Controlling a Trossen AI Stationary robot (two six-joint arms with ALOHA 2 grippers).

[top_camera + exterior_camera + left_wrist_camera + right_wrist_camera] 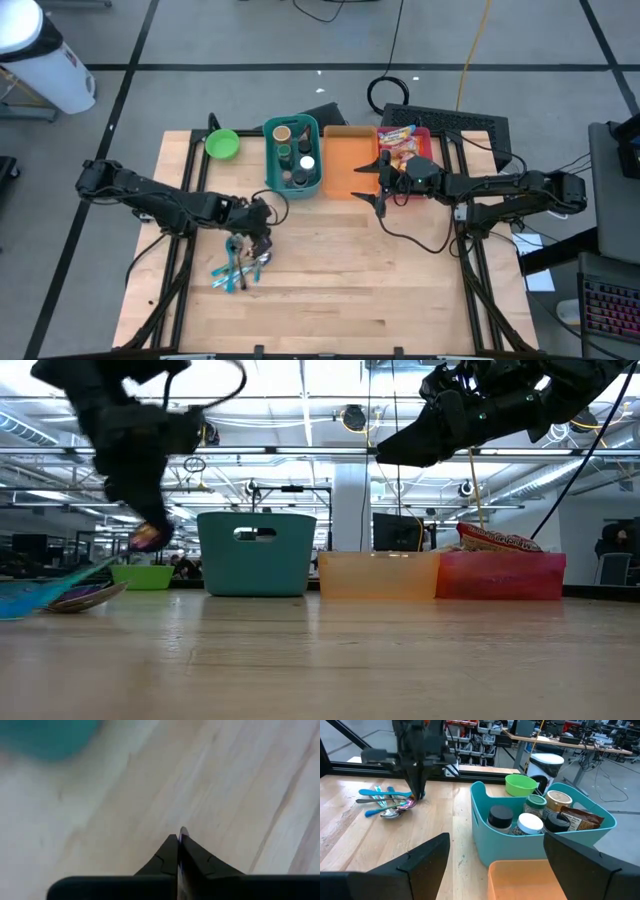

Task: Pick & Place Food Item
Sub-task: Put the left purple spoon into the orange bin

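Spoon (408, 804) (handle up) in left gripper (418, 795)

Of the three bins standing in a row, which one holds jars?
The teal bin, leftmost of the row beside the green bowl, holds lidded jars. The orange bin looks empty; the red bin holds snack packets.

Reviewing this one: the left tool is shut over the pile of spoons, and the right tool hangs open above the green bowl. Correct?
Not quite. The right tool hangs open above the orange bin, not the green bowl, which sits at the far left of the row; the high view shows it. The left tool is shut over the spoons.
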